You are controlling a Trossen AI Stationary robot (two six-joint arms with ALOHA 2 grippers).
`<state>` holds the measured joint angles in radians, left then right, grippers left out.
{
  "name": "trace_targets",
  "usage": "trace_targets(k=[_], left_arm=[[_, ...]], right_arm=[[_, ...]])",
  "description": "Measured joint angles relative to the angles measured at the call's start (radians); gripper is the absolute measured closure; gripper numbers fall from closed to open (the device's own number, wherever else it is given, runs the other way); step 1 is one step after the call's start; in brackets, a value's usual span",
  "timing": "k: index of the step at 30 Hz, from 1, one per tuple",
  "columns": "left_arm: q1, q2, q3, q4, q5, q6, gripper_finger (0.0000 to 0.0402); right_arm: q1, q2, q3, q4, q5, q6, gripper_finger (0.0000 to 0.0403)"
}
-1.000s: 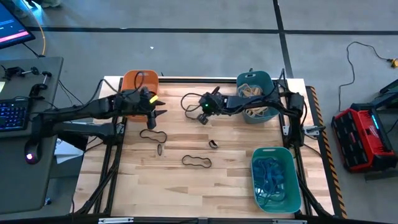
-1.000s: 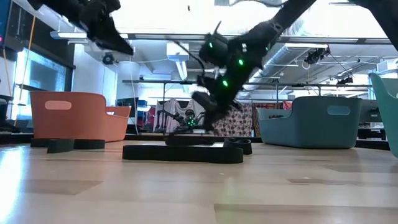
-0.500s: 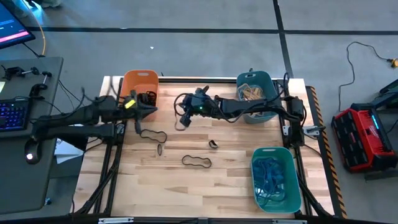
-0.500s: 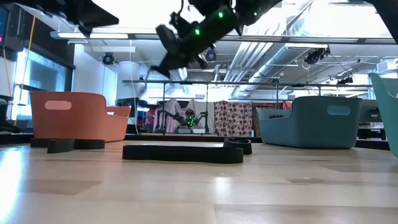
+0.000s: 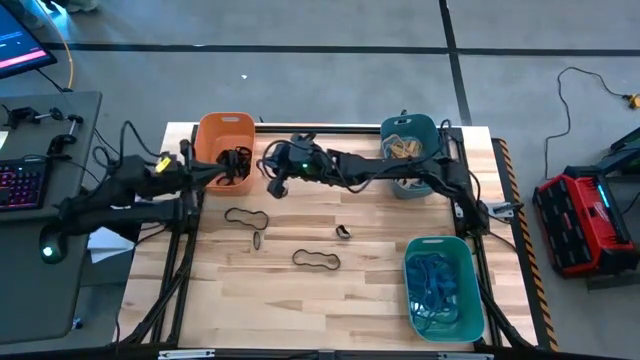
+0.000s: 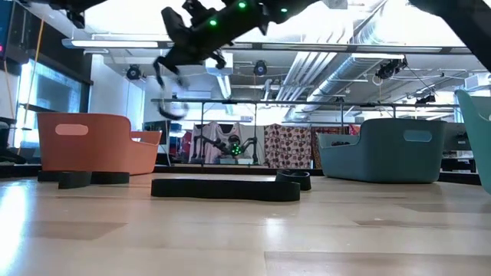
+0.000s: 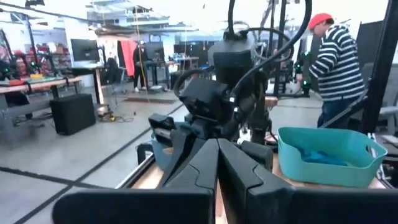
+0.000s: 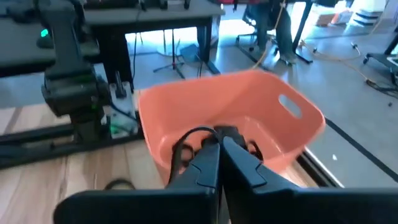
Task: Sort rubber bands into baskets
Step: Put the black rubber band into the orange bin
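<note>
Three baskets: one orange basket (image 5: 224, 134), one dark teal basket (image 5: 432, 132), one lighter green basket (image 5: 470, 300). Four black rubber bands (image 5: 316, 260) lie loose on the tabletop (image 5: 370, 280). Two robot arms. At least two people stand beyond.

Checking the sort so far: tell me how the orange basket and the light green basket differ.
The orange basket holds black rubber bands; the light green basket holds blue rubber bands. In the high view the orange basket sits at the table's top left, the light green basket at its bottom right. Both are open tubs with rounded corners.
</note>
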<state>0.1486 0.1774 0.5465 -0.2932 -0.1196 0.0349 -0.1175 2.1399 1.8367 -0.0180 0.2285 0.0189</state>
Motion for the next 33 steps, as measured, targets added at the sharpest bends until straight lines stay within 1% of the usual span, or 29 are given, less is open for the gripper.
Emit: trace_targets(k=[5,12,14,16,19,22,28,33], left_arm=[[0.000,-0.049,0.000,-0.009,0.002,0.002,0.0401],[0.000,-0.079,0.000,-0.009,0.002,0.003,0.0401],[0.000,-0.082,0.000,-0.010,0.002,0.005,0.0401],[0.000,-0.084,0.000,-0.016,0.002,0.017,0.0401],[0.000,-0.085,0.000,-0.029,0.002,0.021,0.0401],[0.000,-0.085,0.000,-0.032,0.001,0.021,0.0401],[0.000,-0.084,0.000,-0.034,0.001,0.021,0.0401],[0.000,-0.084,0.000,-0.033,0.001,0.021,0.0401]], right_arm=[[0.000,0.125,0.204,-0.010,0.006,-0.046,0.0403],[-0.012,0.346,0.522,-0.023,0.017,-0.085,0.0403],[-0.015,0.360,0.482,0.108,0.029,-0.097,0.0403],[-0.023,0.368,0.457,0.163,0.043,-0.085,0.0403],[-0.040,0.389,0.461,0.181,0.049,-0.051,0.0403],[-0.056,0.412,0.461,0.215,0.026,-0.018,0.0403],[-0.062,0.426,0.461,0.323,0.004,-0.016,0.0403],[-0.062,0.426,0.461,0.329,-0.014,-0.015,0.0403]])
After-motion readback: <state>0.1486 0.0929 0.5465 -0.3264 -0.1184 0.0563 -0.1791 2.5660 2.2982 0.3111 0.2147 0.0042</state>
